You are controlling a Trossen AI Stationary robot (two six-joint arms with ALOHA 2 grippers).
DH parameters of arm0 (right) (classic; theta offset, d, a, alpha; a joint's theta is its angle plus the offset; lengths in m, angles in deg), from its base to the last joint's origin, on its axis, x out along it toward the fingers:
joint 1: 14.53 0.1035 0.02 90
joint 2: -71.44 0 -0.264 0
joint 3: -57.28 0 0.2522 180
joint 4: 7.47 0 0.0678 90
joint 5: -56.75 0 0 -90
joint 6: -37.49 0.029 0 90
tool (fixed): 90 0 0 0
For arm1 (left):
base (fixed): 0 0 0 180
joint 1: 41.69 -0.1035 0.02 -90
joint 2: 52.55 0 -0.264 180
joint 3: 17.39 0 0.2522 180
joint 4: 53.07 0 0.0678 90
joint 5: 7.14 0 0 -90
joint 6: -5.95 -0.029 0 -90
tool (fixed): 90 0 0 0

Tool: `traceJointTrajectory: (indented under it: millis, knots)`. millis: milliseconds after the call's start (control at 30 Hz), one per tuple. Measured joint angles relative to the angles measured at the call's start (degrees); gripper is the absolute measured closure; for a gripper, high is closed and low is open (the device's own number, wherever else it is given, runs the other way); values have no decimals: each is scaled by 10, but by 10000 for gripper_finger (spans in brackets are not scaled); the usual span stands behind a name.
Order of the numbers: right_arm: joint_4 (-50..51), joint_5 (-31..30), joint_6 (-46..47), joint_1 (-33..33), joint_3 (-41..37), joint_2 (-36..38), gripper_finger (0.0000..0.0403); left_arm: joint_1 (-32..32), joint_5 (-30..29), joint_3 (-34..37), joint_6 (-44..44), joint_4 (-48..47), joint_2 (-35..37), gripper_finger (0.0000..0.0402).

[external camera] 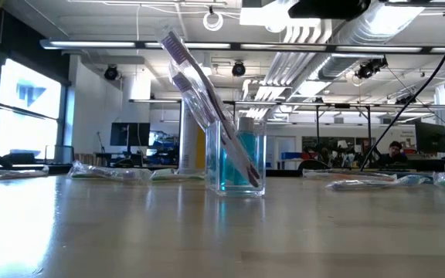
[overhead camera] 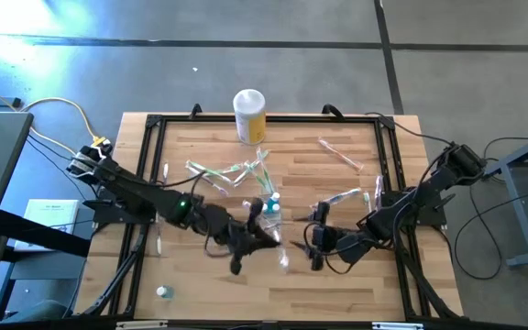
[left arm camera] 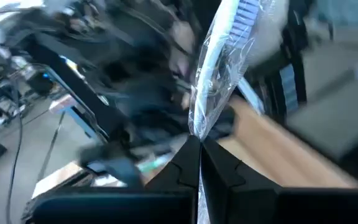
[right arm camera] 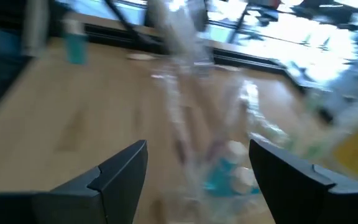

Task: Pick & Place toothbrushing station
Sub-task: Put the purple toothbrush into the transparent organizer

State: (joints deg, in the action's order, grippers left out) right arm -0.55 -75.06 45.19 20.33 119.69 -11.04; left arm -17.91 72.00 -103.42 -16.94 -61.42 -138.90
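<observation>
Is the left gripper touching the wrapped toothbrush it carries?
Touching. In the left wrist view, the left gripper is shut on the wrapped toothbrush, whose wrapper runs up from between the fingers.

Glossy clear plastic cup (external camera: pixel 242 162) on a smooth wooden table (external camera: pixel 207 232), toothbrush (left arm camera: pixel 219 68) wrapped in crinkly clear film

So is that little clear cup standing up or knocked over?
Upright: the cup stands flat on the table, with toothbrushes leaning out of it.

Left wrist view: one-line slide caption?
Left gripper shut on a clear-wrapped toothbrush, bristle end away from the fingers, above the wooden table.
</observation>
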Motion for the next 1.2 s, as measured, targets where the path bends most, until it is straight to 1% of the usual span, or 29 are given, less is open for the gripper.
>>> traceJointTrajectory:
  millis: [67, 133, 200, 267, 333, 367, 433, 500, 533, 600, 700, 767, 933, 1200]
  knots:
    - [-15, 58, -1, 5, 0, 0, 128, -9, 14, -1, 38, 23, 0, 401]
    - [-30, 108, -11, 9, 0, 0, 128, -17, 28, -1, 68, 24, 0, 401]
    - [-36, 117, -18, 13, 0, 0, 128, -22, 32, 0, 85, 18, 0, 401]
    - [-50, 81, -35, 22, 0, 1, 131, -22, 38, 0, 88, 14, 0, 401]
    - [-88, 16, -72, 34, 0, 2, 137, -20, 43, 0, 86, 13, 0, 401]
    - [-116, -21, -101, 40, 0, 2, 140, -18, 49, 0, 84, 13, 0, 401]
    - [-186, -76, -175, 54, 0, 2, 147, -15, 62, 0, 83, 13, 0, 402]
    - [-263, -87, -252, 62, 0, 3, 153, -16, 66, 0, 83, 12, 0, 402]
    - [-291, -80, -281, 65, 0, 3, 156, -16, 67, 0, 83, 9, 0, 402]
    - [-324, -41, -313, 68, 0, 3, 159, -16, 66, 0, 84, 5, 0, 402]
    - [-341, 20, -329, 64, 0, 3, 159, -16, 64, 0, 84, 4, 0, 402]
    - [-347, 49, -334, 55, 0, 3, 159, -16, 64, 0, 84, 5, 0, 402]
    - [-367, 95, -335, 24, 0, 3, 159, -16, 47, 0, 84, 4, 0, 402]
    - [-367, 196, -335, -20, 9, 3, 159, -17, 24, 0, 82, 0, 0, 402]
